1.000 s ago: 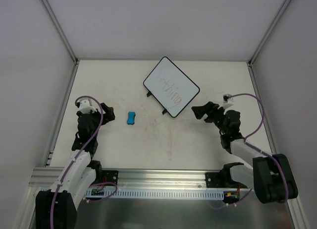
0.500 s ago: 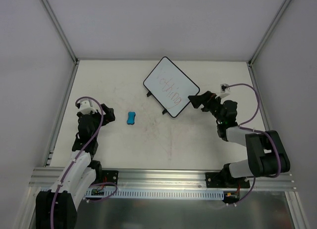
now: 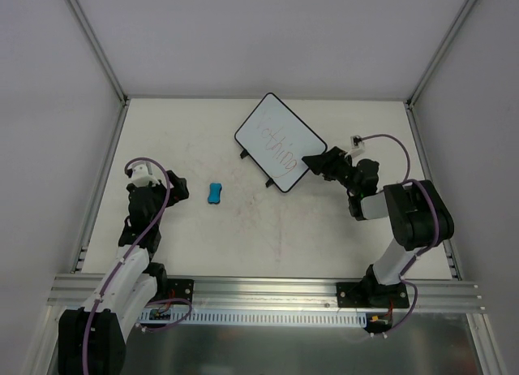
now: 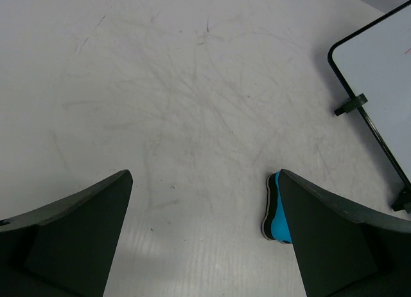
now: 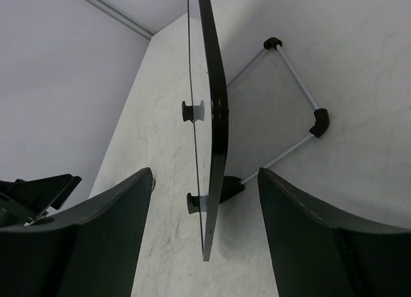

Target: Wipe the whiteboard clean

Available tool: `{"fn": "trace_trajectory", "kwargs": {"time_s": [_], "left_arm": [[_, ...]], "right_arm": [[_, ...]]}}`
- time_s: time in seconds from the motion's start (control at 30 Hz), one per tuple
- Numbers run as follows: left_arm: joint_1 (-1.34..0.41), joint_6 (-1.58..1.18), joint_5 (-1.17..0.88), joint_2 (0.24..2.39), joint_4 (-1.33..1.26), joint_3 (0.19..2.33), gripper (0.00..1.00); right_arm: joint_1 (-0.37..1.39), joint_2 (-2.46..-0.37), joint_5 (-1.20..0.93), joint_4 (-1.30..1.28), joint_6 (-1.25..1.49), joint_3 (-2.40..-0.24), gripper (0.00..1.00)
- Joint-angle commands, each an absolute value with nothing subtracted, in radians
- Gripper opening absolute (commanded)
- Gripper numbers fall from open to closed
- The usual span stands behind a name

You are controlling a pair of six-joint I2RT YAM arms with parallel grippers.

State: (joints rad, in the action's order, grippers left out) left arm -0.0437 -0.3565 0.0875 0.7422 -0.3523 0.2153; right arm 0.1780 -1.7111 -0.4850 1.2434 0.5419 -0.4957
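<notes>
While straddling the whiteboard (image 3: pixel 280 142) edge, untouched, right gripper (image 5: pixel 203 176) spread wide — left gripper (image 4: pixel 205 178) apart, empty.

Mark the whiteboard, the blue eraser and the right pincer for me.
whiteboard (image 3: pixel 280 144): top external view, middle of the white face.
blue eraser (image 3: pixel 214 194): top external view, middle of its top.
right pincer (image 3: pixel 313 165): top external view, midway between its fingertips.

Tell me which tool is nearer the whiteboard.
Right. The right tool straddles the edge of the whiteboard, jaws open; the left tool sits well away, beside the blue eraser.
</notes>
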Motion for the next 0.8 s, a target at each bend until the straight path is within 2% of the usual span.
{"fn": "trace_trajectory", "kwargs": {"time_s": [0.0,0.07,0.23,0.4,0.5,0.7,0.77], "left_arm": [[-0.035,-0.359,0.080,0.733,-0.364,0.230,0.99],[-0.035,-0.357,0.077,0.739,-0.364,0.230,0.99],[-0.035,-0.357,0.054,0.744,-0.362,0.235,0.99],[-0.035,-0.364,0.044,0.779,-0.364,0.245,0.99],[-0.035,-0.400,0.058,0.802,-0.360,0.261,0.99],[-0.035,-0.408,-0.031,0.818,-0.382,0.270,0.99],[-0.035,-0.426,-0.022,0.813,-0.390,0.267,0.99]], "right_arm": [[0.170,-1.709,-0.506,1.430,0.566,-0.523,0.69],[0.170,-1.707,-0.502,1.431,0.566,-0.523,0.67],[0.170,-1.713,-0.500,1.431,0.563,-0.529,0.54],[0.170,-1.726,-0.506,1.437,0.569,-0.534,0.54],[0.170,-1.743,-0.514,1.443,0.577,-0.546,0.48],[0.170,-1.753,-0.529,1.447,0.586,-0.561,0.46],[0.170,-1.756,-0.526,1.447,0.586,-0.560,0.42]]}}
